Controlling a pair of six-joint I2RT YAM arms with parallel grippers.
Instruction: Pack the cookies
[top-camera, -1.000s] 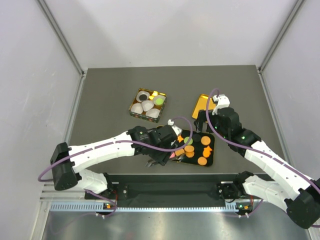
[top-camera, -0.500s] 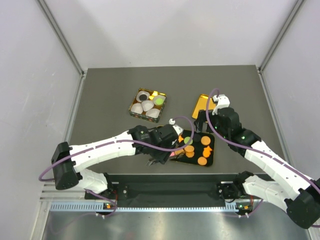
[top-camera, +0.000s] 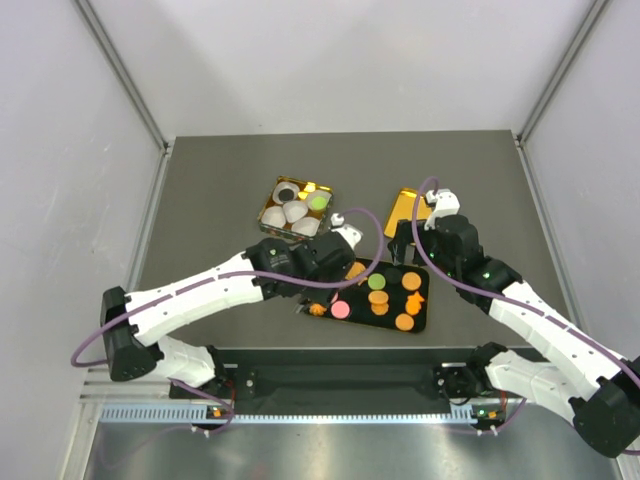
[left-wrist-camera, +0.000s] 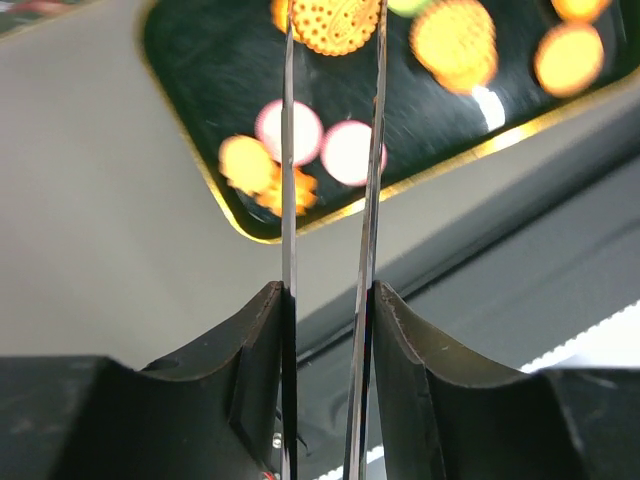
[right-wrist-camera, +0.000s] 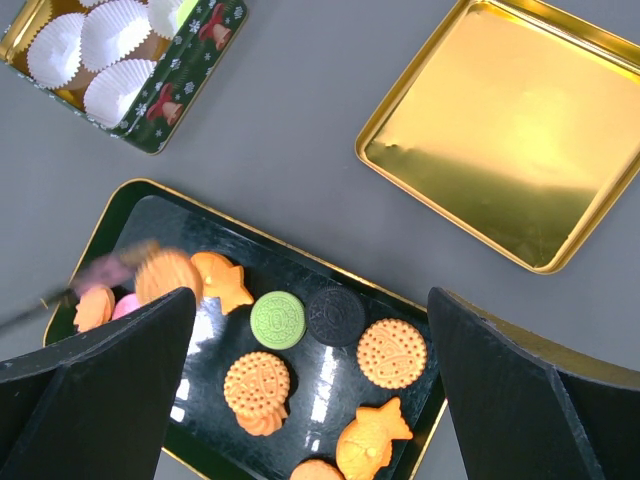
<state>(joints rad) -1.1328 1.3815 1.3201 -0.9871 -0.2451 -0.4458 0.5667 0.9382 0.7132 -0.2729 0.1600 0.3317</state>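
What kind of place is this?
Probably a robot lab test cell, not a kitchen: white panels enclose a grey table, two arms are bolted on, and cookies sit staged on a tray.

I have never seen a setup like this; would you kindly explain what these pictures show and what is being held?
These are two white robot arms, the left arm and the right arm, bolted at the near edge of a grey table. One picture looks down from above; the other two come from a camera on each wrist. On the table lie a black tray of cookies, a green tin with white paper cups, and an empty gold pan. The left gripper has its thin blades closed on an orange cookie over the tray. The right gripper is open and holds nothing.
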